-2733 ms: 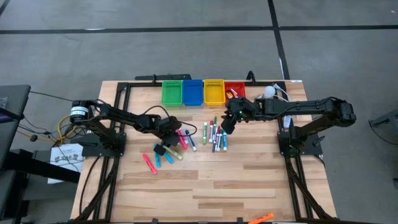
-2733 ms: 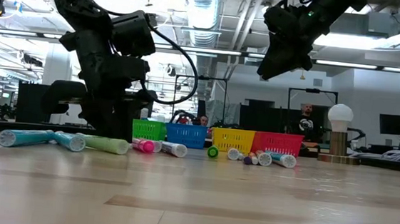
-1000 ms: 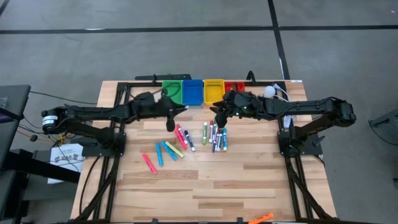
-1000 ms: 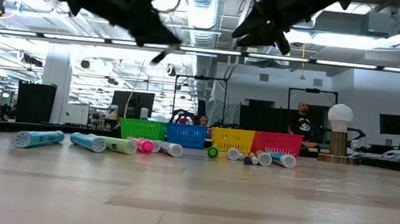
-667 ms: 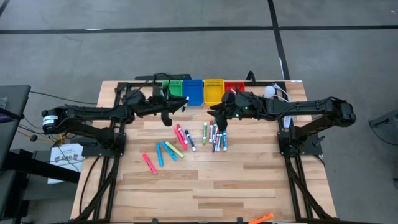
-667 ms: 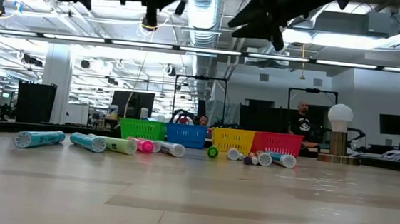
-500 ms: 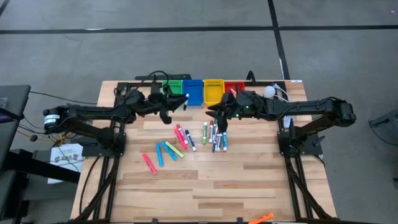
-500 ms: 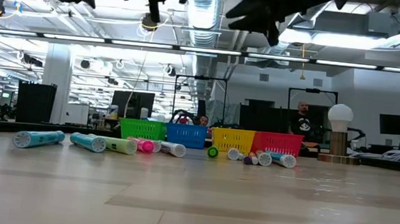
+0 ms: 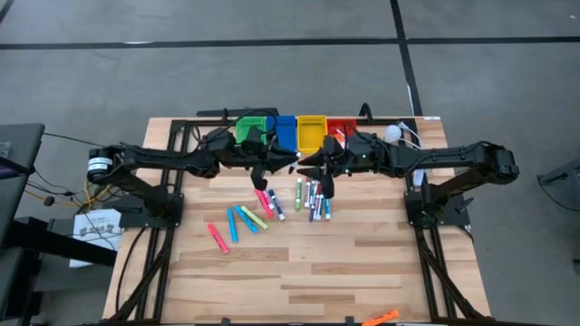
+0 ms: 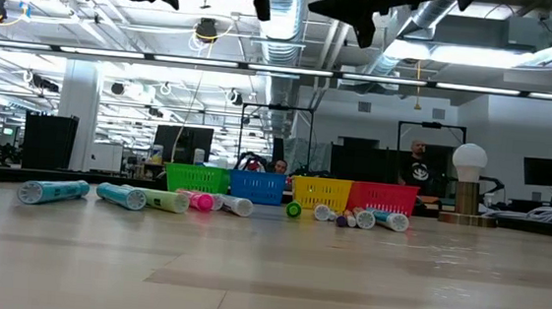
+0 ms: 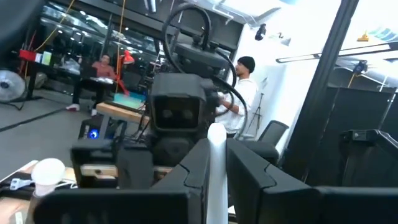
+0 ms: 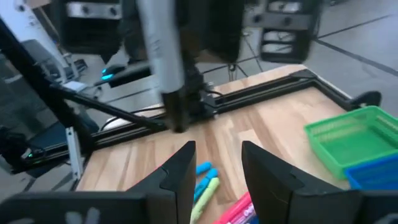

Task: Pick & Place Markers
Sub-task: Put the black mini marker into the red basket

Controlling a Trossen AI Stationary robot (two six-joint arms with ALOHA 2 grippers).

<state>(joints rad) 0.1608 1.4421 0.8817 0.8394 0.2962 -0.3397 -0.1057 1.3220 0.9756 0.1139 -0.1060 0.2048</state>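
Note:
My left gripper (image 9: 276,165) is raised above the table's far middle, shut on a white marker (image 11: 216,163). The same marker (image 12: 160,56) shows blurred in the right wrist view, its dark end (image 12: 176,113) lowest. Facing it at close range, my right gripper (image 9: 317,168) stands open with nothing between its fingers (image 12: 180,169). Several other markers lie flat on the table: a pink, cyan and yellow-green group (image 9: 237,223), a pink and dark navy group and a mixed cluster (image 9: 314,197). My left gripper pinches the white marker's barrel (image 11: 216,186) between its two fingers (image 11: 194,168). A rounded end (image 11: 216,129) stands out past the fingertips. The marker is lifted clear, high above the table.
Four small bins stand in a row at the far edge: green (image 9: 252,132), blue (image 9: 285,132), yellow (image 9: 312,132) and red (image 9: 341,127). A white lamp bulb (image 9: 392,134) sits at the far right. People show in the room beyond the table (image 10: 415,165).
My left gripper has carried the white marker up and toward the table's right, close to my right gripper, tipping upward and rolling as it went. The marker, which hung down below the fingers a second ago, has turned with it. My right gripper has tipped a little.

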